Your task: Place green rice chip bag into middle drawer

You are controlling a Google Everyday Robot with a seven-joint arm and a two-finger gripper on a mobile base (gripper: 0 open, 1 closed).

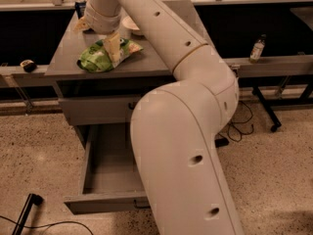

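The green rice chip bag (100, 58) lies crinkled on the grey cabinet top (63, 58), near its front left. My gripper (96, 35) is directly over the bag's far side and open. One beige finger (112, 46) rests over the bag's middle, the other (81, 24) is behind it to the left. The middle drawer (100, 202) is pulled out at the bottom, and my arm hides its right part. The visible tray floor (107, 160) holds nothing.
A shut drawer (93, 109) sits above the open one. A white bowl (131, 24) and a blue can (79, 6) stand at the back of the cabinet top. A bottle (257, 48) stands on the right rail. A black tool (27, 212) and cables lie on the floor.
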